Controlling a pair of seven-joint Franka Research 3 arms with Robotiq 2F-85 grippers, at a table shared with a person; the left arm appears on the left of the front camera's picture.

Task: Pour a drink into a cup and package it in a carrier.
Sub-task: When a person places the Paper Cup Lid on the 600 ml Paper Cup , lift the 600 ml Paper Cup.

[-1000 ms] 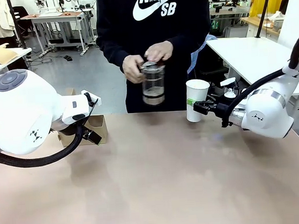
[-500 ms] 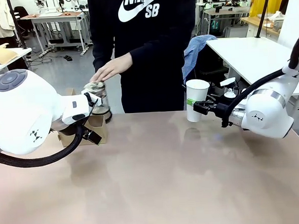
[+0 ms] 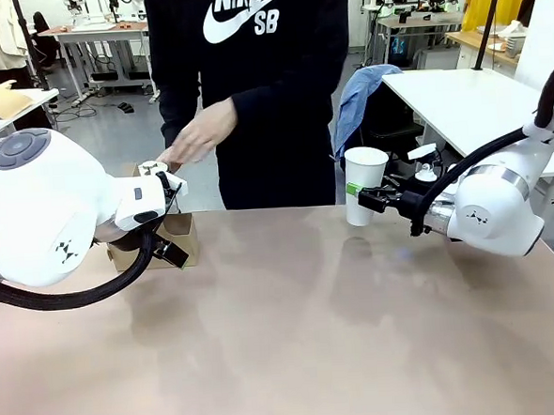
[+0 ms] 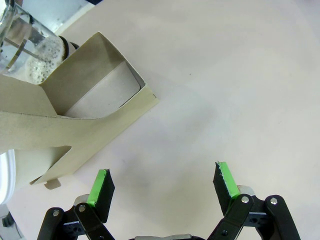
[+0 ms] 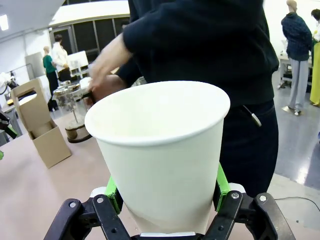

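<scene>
Glass jar (image 5: 74, 102) has moved beside the carrier (image 3: 183, 234); right jaws clamp the cup (image 3: 364, 185), left jaws gape empty.

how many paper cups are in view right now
1. The white paper cup is gripped by the right gripper at the table's far right. The carrier is partly hidden behind the left arm, so another could be out of sight.

white paper cup (image 3: 365, 183) upright, far edge of table (image 3: 294, 338), right of centre. brown cardboard carrier (image 3: 180, 240) upright, far-left edge.

Grey floor (image 3: 103, 133), pinkish-beige worktable (image 3: 459, 102)
</scene>
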